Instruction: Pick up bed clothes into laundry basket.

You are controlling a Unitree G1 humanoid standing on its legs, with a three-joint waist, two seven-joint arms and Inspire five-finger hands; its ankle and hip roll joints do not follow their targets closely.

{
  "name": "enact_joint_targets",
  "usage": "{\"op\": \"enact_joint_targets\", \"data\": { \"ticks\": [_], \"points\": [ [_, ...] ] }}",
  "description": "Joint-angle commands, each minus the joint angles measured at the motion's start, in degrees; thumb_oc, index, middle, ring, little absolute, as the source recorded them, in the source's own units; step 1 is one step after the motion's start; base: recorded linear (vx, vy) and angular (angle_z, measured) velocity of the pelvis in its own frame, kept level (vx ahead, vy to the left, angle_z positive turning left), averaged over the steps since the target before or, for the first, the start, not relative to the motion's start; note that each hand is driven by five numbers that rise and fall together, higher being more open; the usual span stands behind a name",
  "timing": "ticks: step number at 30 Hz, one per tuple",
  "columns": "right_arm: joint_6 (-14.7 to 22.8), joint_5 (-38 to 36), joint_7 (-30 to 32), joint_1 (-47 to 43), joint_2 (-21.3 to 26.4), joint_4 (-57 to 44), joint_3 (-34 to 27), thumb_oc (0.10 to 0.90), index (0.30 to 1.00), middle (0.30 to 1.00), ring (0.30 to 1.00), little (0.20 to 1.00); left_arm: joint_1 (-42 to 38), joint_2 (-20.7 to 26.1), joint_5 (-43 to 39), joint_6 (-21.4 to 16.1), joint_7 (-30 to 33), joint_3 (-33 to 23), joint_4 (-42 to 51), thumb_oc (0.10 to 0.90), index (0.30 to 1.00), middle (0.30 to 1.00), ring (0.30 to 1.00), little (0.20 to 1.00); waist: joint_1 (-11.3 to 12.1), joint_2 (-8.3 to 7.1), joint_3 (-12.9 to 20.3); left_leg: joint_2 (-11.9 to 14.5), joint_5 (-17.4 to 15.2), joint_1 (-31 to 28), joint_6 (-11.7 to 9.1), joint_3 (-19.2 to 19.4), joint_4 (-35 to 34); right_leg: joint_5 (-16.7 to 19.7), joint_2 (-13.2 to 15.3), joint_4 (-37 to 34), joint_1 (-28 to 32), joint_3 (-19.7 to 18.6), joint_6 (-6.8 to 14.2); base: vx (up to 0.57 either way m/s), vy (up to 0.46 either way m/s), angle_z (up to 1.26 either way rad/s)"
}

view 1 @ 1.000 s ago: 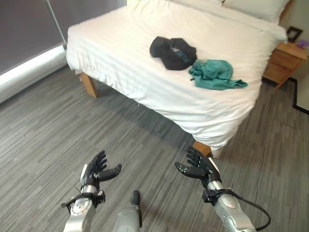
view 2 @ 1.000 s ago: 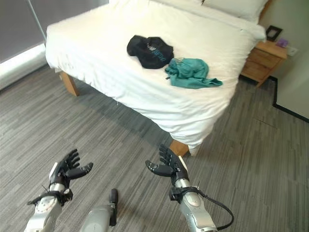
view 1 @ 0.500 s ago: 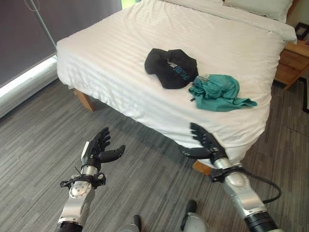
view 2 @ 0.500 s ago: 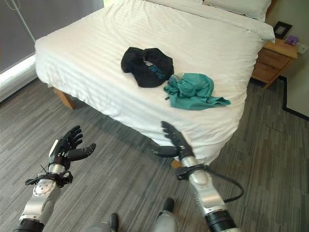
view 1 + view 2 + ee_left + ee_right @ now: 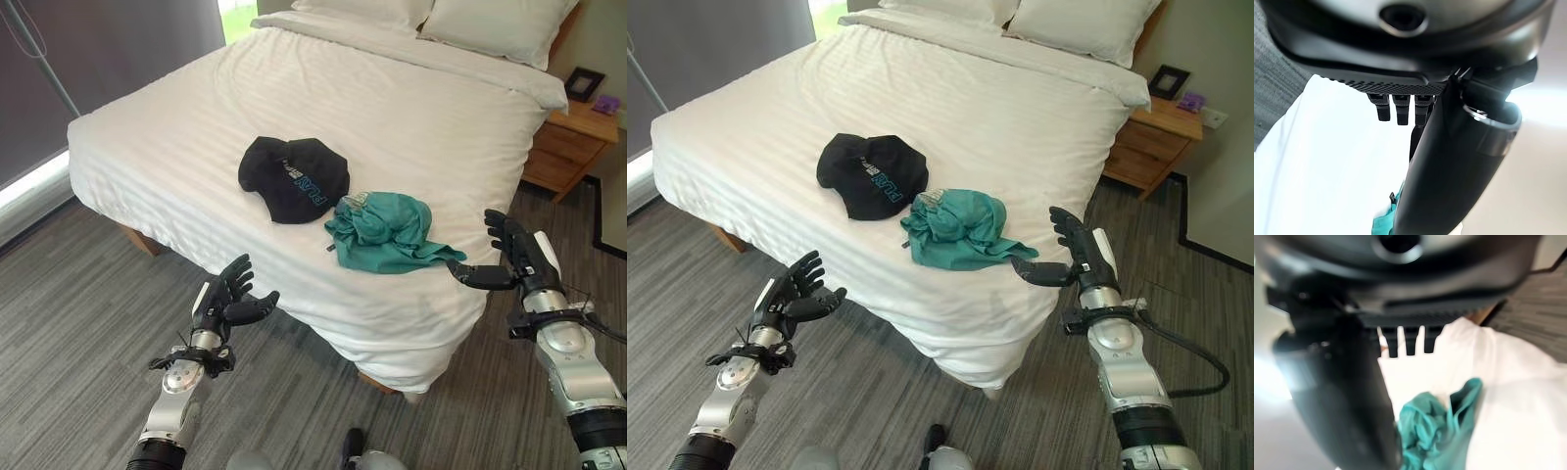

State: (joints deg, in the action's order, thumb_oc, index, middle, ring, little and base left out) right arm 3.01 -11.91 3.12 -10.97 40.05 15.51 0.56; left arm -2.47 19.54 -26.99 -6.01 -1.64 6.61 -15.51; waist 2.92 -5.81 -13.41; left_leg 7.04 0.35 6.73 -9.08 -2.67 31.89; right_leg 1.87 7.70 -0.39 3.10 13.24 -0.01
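Over the last second the bed [image 5: 411, 108] has come much closer and now takes up most of the head views: the camera has moved in, while the clothes lie as they did on the sheet. Both arms have risen with the approach. The right robot hand [image 5: 514, 257] now hovers at about 3 o'clock of the teal garment [image 5: 380, 230], fingers spread, thumb toward the cloth's edge, near but not touching. The left robot hand [image 5: 223, 300] is raised at about 7 o'clock of the black garment [image 5: 294, 176], spread and holding nothing, just off the mattress edge. So the reach is set up, but no cloth is gripped. The black garment carries light blue lettering that reads "PLAY". A wooden nightstand [image 5: 573, 142] stands at 2 o'clock.
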Motion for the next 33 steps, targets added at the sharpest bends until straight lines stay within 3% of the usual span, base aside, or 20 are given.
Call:
{"op": "enact_joint_targets", "data": {
  "ticks": [1, 3, 4, 11, 16, 17, 27, 33],
  "points": [
    [5.0, 1.5, 0.2, -11.7, 6.0, -3.3, 2.3, 0.8, 0.9, 0.9, 0.9, 0.9, -4.9, 4.0, -1.6, -5.2, -1.8, 0.1, 6.8, 0.8, 0.9, 0.9, 0.9, 0.9, 4.0, 1.26, 2.1, 0.4, 4.8, 4.5, 1.7, 0.7, -15.6, -3.9, 0.4, -1.2, 6.4, -0.1, 7.6, 0.46, 0.102, -0.3],
    [5.0, 6.5, 0.0, -15.3, 8.8, -1.3, 5.9, 0.8, 0.9, 0.9, 0.9, 0.9, -2.7, 4.8, -0.6, -6.1, -2.3, 0.4, 6.9, 0.8, 0.9, 0.9, 0.9, 0.9, 5.7, 2.23, 2.8, -1.9, 5.9, 1.7, 1.7, -2.4, -24.2, -5.4, -0.5, -0.5, 8.0, -1.6, 7.8, 0.36, 0.062, -0.48],
    [2.9, 9.1, -0.6, -16.7, 9.9, 0.4, 6.5, 0.8, 0.9, 0.9, 0.9, 0.9, -2.3, 5.2, -1.4, -5.5, -3.0, 0.7, 7.7, 0.8, 0.9, 0.9, 0.9, 0.9, 5.3, 2.31, 3.2, -1.6, 5.4, 0.2, 1.4, -2.5, -25.2, -6.0, -0.3, -0.3, 8.5, -1.6, 8.0, 0.22, 0.062, -0.76],
    [1.9, 12.7, -0.9, -33.0, 12.7, 13.7, 18.9, 0.8, 0.9, 0.9, 0.9, 0.9, -3.2, 6.7, -4.1, -4.9, -4.5, 5.1, 8.7, 0.8, 0.9, 0.9, 0.9, 0.9, 4.5, 1.55, 6.3, -3.3, 4.9, -5.5, 3.6, -2.1, -34.3, -5.0, 1.2, -0.6, 7.4, -2.2, 9.3, 0.14, 0.107, -0.19],
    [0.1, 23.1, -2.4, -40.4, 15.3, 17.2, 26.9, 0.8, 0.9, 0.9, 0.9, 0.9, -1.8, 7.5, -3.7, -4.2, -5.6, 5.6, 9.2, 0.8, 0.9, 0.9, 0.9, 0.9, 5.0, 0.57, 6.5, -4.5, 4.1, -5.8, 4.1, -1.5, -35.9, -5.0, 2.5, -0.7, 6.1, -2.6, 10.3, 0.05, 0.08, 0.01],
    [-0.6, 28.5, -2.2, -42.0, 15.2, 17.1, 28.8, 0.8, 0.9, 0.9, 0.9, 0.9, -1.3, 7.6, -3.8, -4.0, -6.0, 5.7, 8.9, 0.8, 0.9, 0.9, 0.9, 0.9, 5.2, 0.41, 6.4, -4.8, 3.8, -5.5, 4.5, -1.7, -35.9, -4.5, 2.9, -0.8, 5.5, -2.7, 10.7, 0.03, 0.052, 0.09],
    [-0.7, 29.7, -2.8, -39.9, 13.8, 16.1, 28.1, 0.8, 0.9, 0.9, 0.9, 0.9, -0.1, 7.7, -3.9, -3.7, -6.3, 5.5, 8.4, 0.8, 0.9, 0.9, 0.9, 0.9, 6.6, -0.67, 5.7, -6.1, 3.3, -4.1, 5.6, -2.0, -36.0, -3.4, 3.8, -1.1, 4.0, -2.9, 11.7, 0.02, 0.031, 0.02],
    [-0.5, 33.1, -5.9, -38.6, 16.5, 8.8, 28.6, 0.8, 0.9, 0.9, 0.9, 0.9, 1.3, 8.0, -3.1, -3.5, -6.5, 3.8, 9.0, 0.8, 0.9, 0.9, 0.9, 0.9, 6.5, -1.1, 5.6, -6.3, 3.0, -4.0, 5.9, -2.0, -36.0, -3.1, 3.9, -1.2, 4.0, -2.9, 11.9, 0.0, 0.024, -0.04]
  ]
}}
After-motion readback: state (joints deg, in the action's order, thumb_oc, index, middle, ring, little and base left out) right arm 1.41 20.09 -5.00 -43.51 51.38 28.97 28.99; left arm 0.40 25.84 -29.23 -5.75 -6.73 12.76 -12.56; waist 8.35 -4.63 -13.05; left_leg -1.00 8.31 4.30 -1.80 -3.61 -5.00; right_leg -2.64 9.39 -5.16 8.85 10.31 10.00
